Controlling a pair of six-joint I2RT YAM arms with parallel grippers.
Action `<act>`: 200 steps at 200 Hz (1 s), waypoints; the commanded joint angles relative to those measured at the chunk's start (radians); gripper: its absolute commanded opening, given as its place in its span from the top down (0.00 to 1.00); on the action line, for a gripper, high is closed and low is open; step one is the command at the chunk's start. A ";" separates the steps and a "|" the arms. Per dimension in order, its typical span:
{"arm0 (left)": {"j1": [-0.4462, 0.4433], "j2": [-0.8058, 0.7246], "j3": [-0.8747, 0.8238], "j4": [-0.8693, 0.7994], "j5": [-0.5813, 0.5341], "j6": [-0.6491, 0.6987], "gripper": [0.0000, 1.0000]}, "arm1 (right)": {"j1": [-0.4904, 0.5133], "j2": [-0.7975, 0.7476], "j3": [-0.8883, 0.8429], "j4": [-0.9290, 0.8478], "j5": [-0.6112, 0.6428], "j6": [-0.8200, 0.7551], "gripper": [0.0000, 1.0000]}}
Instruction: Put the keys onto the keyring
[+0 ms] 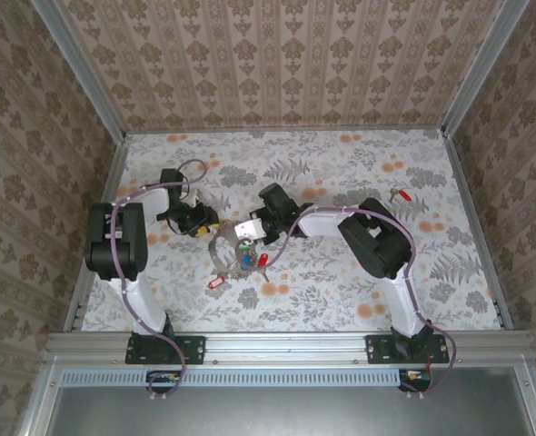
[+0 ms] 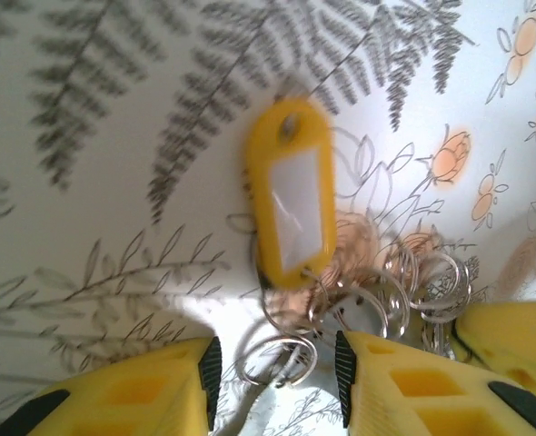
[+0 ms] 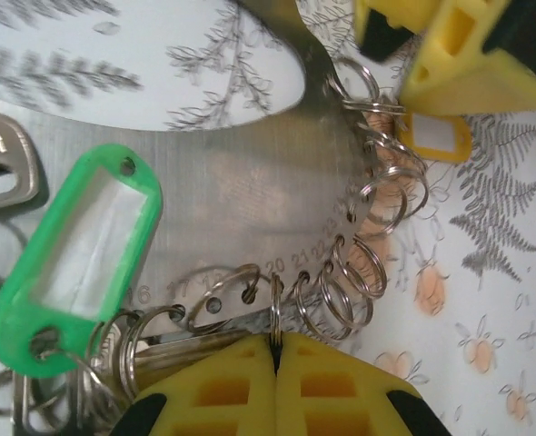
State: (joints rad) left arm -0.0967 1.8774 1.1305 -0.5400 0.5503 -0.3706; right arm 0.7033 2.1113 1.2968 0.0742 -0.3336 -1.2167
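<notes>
Your left gripper (image 2: 276, 377) hangs spread by the yellow tag (image 2: 291, 195) — your right gripper (image 3: 275, 350) pinches 1 split ring (image 3: 275, 304).

You had the left gripper (image 2: 277, 381) at the near edge, its fingers (image 2: 150, 395) spread apart over the flowered table (image 2: 86, 182), one small ring (image 2: 275, 360) lying between them. Just farther, a blurred yellow tag (image 2: 291, 195) met a cluster of rings (image 2: 382, 295) to the right; another yellow piece (image 2: 513, 331) showed at near right.

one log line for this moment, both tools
left tool: open over split rings, yellow tag ahead | right tool: shut on small ring at keyring edge | green tag: lying on keyring
</notes>
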 commanded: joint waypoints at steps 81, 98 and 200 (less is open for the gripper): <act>-0.053 -0.050 0.089 0.179 0.217 0.274 0.53 | -0.013 -0.331 -0.260 -0.144 -0.069 0.400 1.00; -0.043 -0.133 0.011 0.286 0.329 0.326 0.53 | -0.034 -0.350 -0.252 -0.212 -0.130 0.444 1.00; -0.271 -0.451 -0.292 0.381 0.521 0.977 0.68 | -0.082 -0.483 -0.486 0.124 -0.285 0.636 1.00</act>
State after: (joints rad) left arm -0.3229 1.4624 0.8539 -0.1616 1.0103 0.4107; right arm 0.6197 1.6806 0.8539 0.0296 -0.5392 -0.6491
